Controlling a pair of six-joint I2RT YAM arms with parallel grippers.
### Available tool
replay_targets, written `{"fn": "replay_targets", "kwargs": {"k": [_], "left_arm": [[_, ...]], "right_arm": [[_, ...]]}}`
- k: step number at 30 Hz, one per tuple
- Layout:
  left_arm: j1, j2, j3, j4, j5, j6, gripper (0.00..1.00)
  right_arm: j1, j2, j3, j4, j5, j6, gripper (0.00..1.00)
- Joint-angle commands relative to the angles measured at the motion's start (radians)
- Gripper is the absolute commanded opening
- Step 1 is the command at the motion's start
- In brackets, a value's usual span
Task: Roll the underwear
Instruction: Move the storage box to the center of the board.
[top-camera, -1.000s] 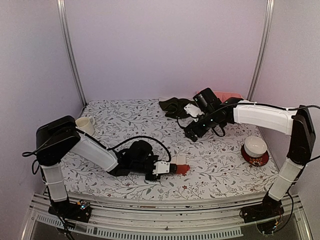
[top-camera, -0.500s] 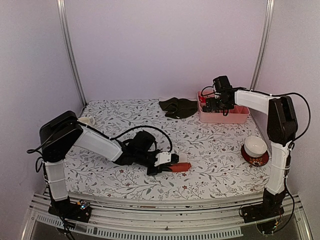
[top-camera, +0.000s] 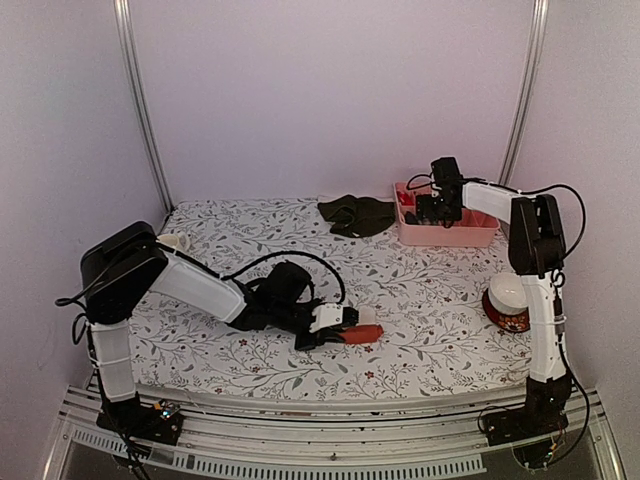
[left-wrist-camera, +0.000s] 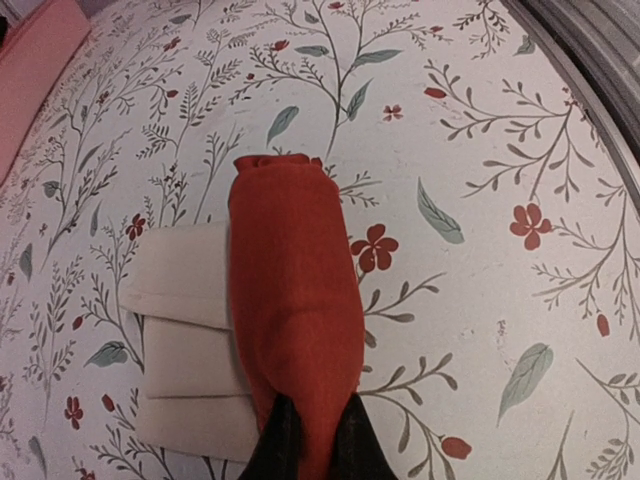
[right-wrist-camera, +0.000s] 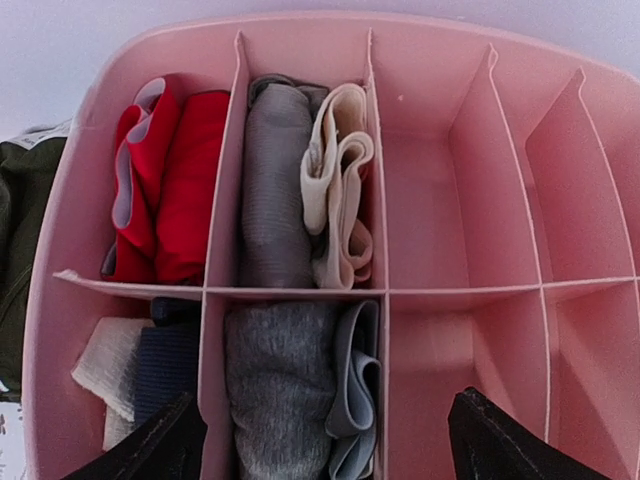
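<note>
My left gripper (top-camera: 337, 325) is shut on a rolled rust-red underwear (top-camera: 362, 336) low on the table near the front. In the left wrist view the red roll (left-wrist-camera: 295, 300) lies partly over a folded whitish garment (left-wrist-camera: 185, 365), with my black fingertips (left-wrist-camera: 278, 445) pinching its near end. A dark olive-black garment (top-camera: 357, 215) lies crumpled at the back. My right gripper (top-camera: 437, 205) hovers open over the pink divided tray (top-camera: 470, 238). Its fingers (right-wrist-camera: 150, 450) stand wide apart above the compartments.
The tray's (right-wrist-camera: 470, 90) left compartments hold red (right-wrist-camera: 175, 180), grey (right-wrist-camera: 275, 190), cream (right-wrist-camera: 340, 190), navy (right-wrist-camera: 165, 365) and light blue (right-wrist-camera: 355, 400) rolls; its right ones are empty. A mug (top-camera: 172, 242) stands at left. A white bowl (top-camera: 511, 292) on a red plate is at right.
My right arm has swung from the table's middle back to the pink tray and is still moving above it. My left gripper, still holding the red roll, has stayed nearly in place.
</note>
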Motion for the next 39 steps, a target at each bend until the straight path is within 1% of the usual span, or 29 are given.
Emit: {"fn": "replay_targets", "kwargs": {"k": [1,4,8,13,16,19,21,22,25,27,29,32,36,39], "left_arm": [[0.003,0.076,-0.033,-0.164,-0.063,-0.009,0.0],[0.003,0.069,-0.034,-0.161,-0.07,-0.01,0.0],[0.004,0.051,-0.047,-0.151,-0.073,-0.012,0.0],[0.004,0.038,-0.053,-0.148,-0.072,-0.017,0.0],[0.004,0.04,-0.052,-0.15,-0.072,-0.017,0.0],[0.004,0.044,-0.046,-0.161,-0.064,-0.017,0.0],[0.004,0.044,-0.044,-0.168,-0.061,-0.017,0.0],[0.004,0.044,-0.044,-0.171,-0.061,-0.015,0.0],[0.005,0.05,-0.037,-0.185,-0.06,-0.01,0.0],[0.009,0.059,-0.026,-0.21,-0.055,-0.007,0.0],[0.014,0.066,-0.014,-0.234,-0.049,-0.005,0.0],[0.029,0.076,0.018,-0.285,-0.015,-0.007,0.0],[0.05,0.102,0.067,-0.365,0.037,-0.007,0.0],[0.065,0.13,0.105,-0.425,0.085,-0.012,0.0]], "right_arm": [[0.004,-0.075,-0.144,-0.14,-0.164,-0.017,0.85],[0.006,-0.128,-0.235,-0.173,-0.244,-0.034,0.79],[0.025,-0.236,-0.413,-0.158,-0.291,-0.049,0.76],[0.085,-0.357,-0.57,-0.147,-0.269,-0.046,0.74],[0.145,-0.424,-0.639,-0.137,-0.274,-0.036,0.73],[0.213,-0.467,-0.672,-0.146,-0.226,-0.023,0.74],[0.254,-0.494,-0.68,-0.152,-0.155,-0.013,0.74],[0.27,-0.511,-0.68,-0.152,-0.114,-0.005,0.75],[0.297,-0.57,-0.68,-0.133,0.01,-0.02,0.83],[0.309,-0.62,-0.7,-0.085,0.056,-0.058,0.88],[0.325,-0.694,-0.758,0.006,0.092,-0.116,0.95],[0.358,-0.802,-0.857,0.124,0.065,-0.194,0.99],[0.457,-0.929,-0.981,0.291,-0.038,-0.304,1.0],[0.546,-0.968,-1.032,0.366,-0.076,-0.394,0.97]]}}
